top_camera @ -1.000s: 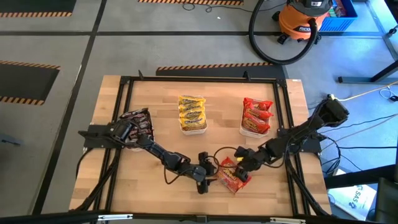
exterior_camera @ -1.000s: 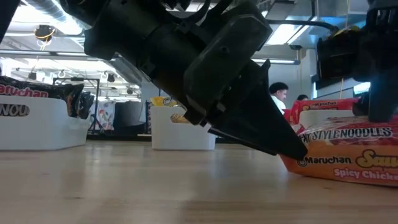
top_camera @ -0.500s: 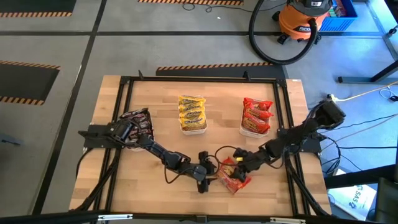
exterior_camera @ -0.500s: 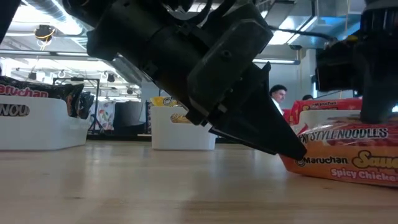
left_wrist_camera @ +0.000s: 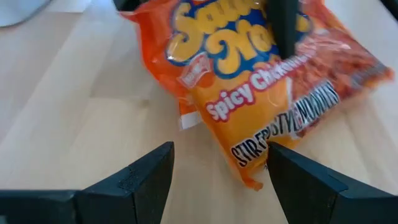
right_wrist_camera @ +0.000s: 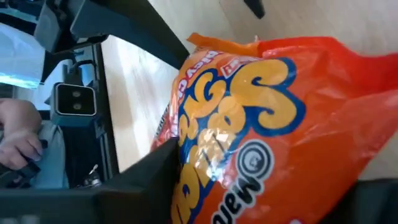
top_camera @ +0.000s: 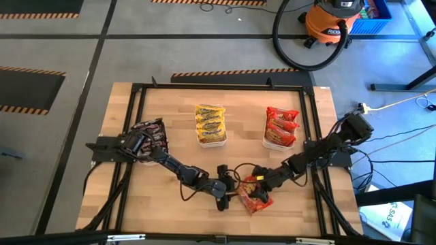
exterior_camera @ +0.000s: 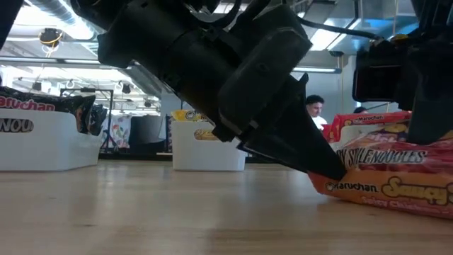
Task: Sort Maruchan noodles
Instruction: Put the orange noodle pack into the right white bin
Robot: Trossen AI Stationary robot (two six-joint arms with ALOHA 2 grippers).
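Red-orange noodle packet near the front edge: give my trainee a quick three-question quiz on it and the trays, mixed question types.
1. True or false: the red-orange packet lies in a white tray.
2. Multiple choice: which tray holds yellow packets? A) left tray B) middle tray C) right tray
3. Fill in: the right gripper has its fingers on the packet, and the left gripper sits just to the packet's ____ in the high view.

Key
1. False; it is on the bare wooden table.
2. B
3. left
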